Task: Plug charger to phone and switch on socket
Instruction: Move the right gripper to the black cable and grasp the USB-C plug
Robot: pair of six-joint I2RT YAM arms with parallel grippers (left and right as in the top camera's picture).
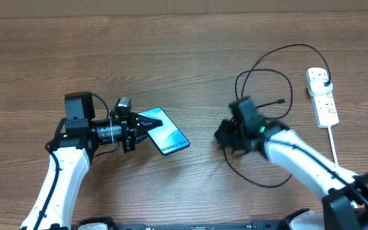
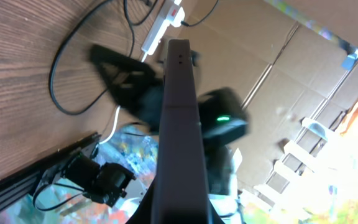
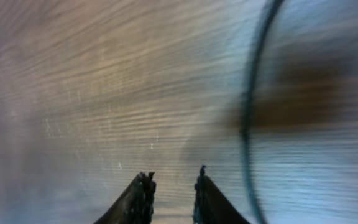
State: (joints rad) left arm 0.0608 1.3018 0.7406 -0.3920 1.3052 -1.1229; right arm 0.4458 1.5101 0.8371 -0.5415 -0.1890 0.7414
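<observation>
The phone (image 1: 166, 131), with its blue-teal screen up, lies tilted left of centre. My left gripper (image 1: 147, 123) is shut on its left end. In the left wrist view the phone (image 2: 178, 118) shows edge-on, running up from the jaws (image 2: 179, 214). The black charger cable lies in loops at the right, its connector tip (image 1: 278, 102) free on the table and its plug (image 1: 322, 79) in the white socket (image 1: 324, 102). My right gripper (image 1: 224, 135), blurred, hovers low over the table at the left edge of the loops. Its fingers (image 3: 173, 180) are slightly apart and empty, with the cable (image 3: 252, 93) to their right.
The socket's white cord (image 1: 334, 144) runs toward the front right edge. In the left wrist view the socket (image 2: 164, 17) and the cable loop (image 2: 58, 74) lie beyond the phone, with the right arm (image 2: 219, 118) blurred behind it. Cardboard and clutter stand off the table.
</observation>
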